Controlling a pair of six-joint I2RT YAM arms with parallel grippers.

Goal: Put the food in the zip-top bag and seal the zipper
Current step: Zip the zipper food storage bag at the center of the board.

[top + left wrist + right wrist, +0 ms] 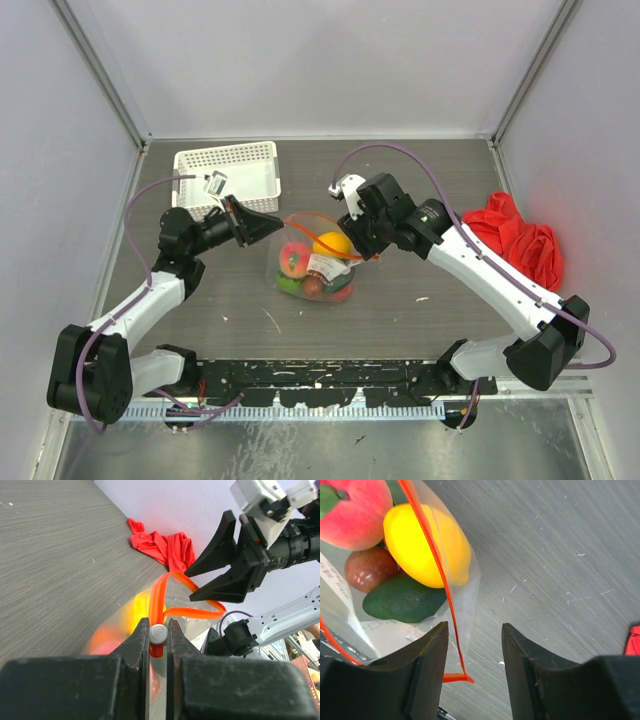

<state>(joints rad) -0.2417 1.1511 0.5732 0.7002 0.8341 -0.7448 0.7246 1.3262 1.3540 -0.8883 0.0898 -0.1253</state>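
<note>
Pairs white link shells with black joint housings on both the left arm (150, 298) and the right arm (492, 280). Loops a thin purple cable (133, 215) along each, base to wrist. Carries a small white camera block (348, 186) at each wrist. Ends in matte black, wedge-shaped fingers on the left gripper (159, 630) and the right gripper (475, 630), flat on the inner faces. Mounts on a black base rail (320, 375) flecked with white scuffs.
</note>
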